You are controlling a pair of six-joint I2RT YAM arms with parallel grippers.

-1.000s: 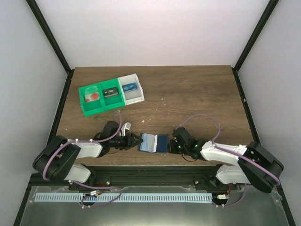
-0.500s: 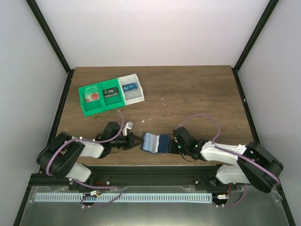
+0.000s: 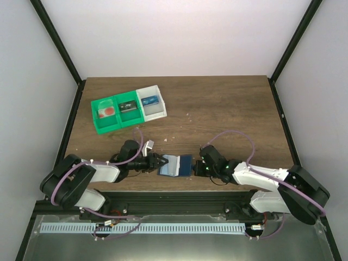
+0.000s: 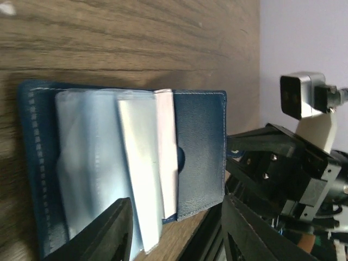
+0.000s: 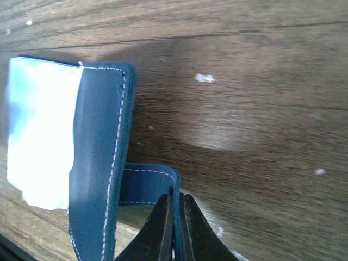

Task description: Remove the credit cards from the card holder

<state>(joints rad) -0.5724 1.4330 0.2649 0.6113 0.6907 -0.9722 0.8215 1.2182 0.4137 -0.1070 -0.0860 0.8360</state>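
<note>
Dark wood-grain tabletop (image 3: 228,109) filled the overhead view between pale walls. Nearest, at about 6 o'clock by the near edge, the card holder (image 3: 175,165) lay opened out between the two arms, blue inside facing up. From 8 o'clock the left arm (image 3: 117,166) reached to the holder's 9 o'clock edge. The left jaws stood apart and released, their fingers (image 4: 111,231) flanking that end and gripping nothing the wrist view showed. From 4 o'clock the right arm (image 3: 255,176) met the opposite side, and the right jaws were clenched on a dark blue flap of the card holder, pinning it. The clear plastic sleeves, pale and overlapping, sat in the holder, no card seen poking out toward the left fingers. No card was out yet, so the step in hand looked like the first extraction. The next move would call for the left jaws to close on a card's edge alone, clear of the blue lining, then draw toward 9 o'clock while the flap stayed pinned. Farthest, at 10 o'clock and well apart, a green-and-white tray (image 3: 107,129) held a small item in each compartment.
</note>
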